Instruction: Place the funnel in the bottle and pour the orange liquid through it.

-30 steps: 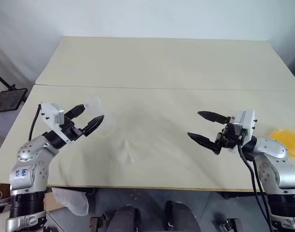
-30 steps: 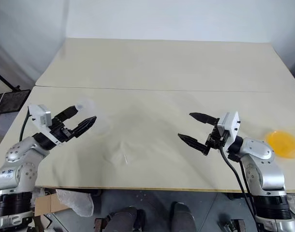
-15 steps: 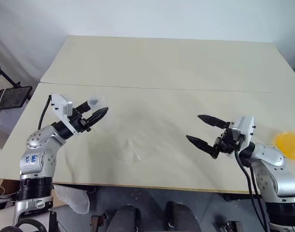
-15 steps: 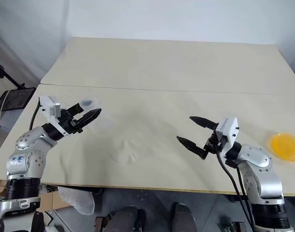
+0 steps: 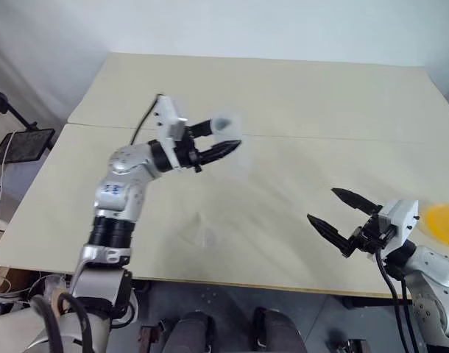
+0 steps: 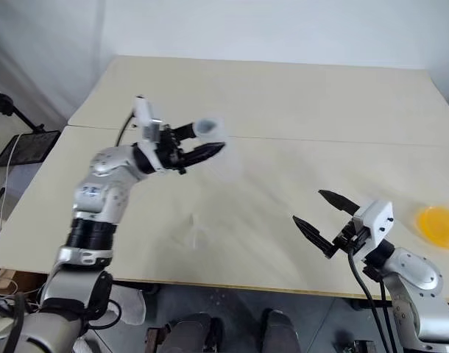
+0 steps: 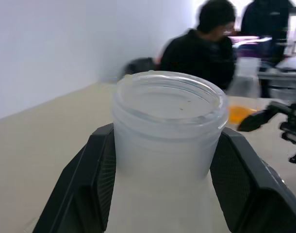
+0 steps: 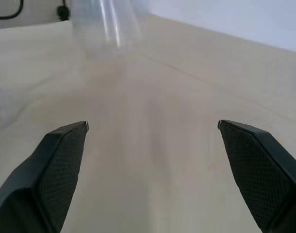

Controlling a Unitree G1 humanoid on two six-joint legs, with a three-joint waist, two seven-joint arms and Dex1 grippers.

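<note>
I am gripping the bottle (image 7: 170, 141) by its neck in my left pincer (image 5: 223, 141), lifted off the table (image 5: 283, 95) (open mouth up). My right pincer (image 5: 339, 215) is gaping wide, holding nothing, the orange liquid (image 5: 441, 221) lying just beyond its wrist.

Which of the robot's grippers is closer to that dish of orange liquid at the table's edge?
The right. The right gripper hangs open just beside the orange liquid, while the left gripper is far across the table, shut on the bottle.
</note>
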